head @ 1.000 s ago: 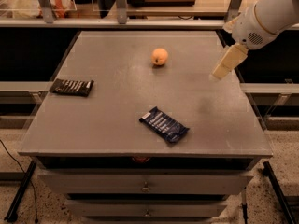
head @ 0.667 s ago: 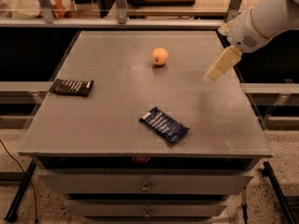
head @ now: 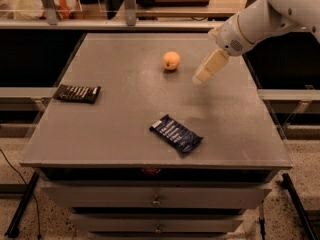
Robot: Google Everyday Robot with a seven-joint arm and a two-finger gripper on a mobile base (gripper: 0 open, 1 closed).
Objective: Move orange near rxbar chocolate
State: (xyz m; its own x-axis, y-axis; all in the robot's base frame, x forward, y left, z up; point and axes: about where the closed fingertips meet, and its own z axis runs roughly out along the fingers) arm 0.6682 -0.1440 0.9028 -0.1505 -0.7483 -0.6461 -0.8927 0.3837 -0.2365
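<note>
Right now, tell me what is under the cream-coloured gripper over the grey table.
Only bare grey tabletop shows below the cream-coloured gripper. The small round orange sits beside it, apart. The patch of table directly behind the gripper is covered.

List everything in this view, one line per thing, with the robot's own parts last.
orange: one, orange-yellow, far middle of the table, sitting apart from everything else
rxbar chocolate: one, black with white lettering, flat near the left edge of the table
blue bar wrapper: one, dark blue and glossy, flat near the front edge, right of centre
table: one, grey top, fills the middle of the view
drawers: at least two, grey, under the tabletop at the front
arm: one, white, reaching in from the upper right
tool: one, cream, above the table just right of the orange, not touching it
</note>
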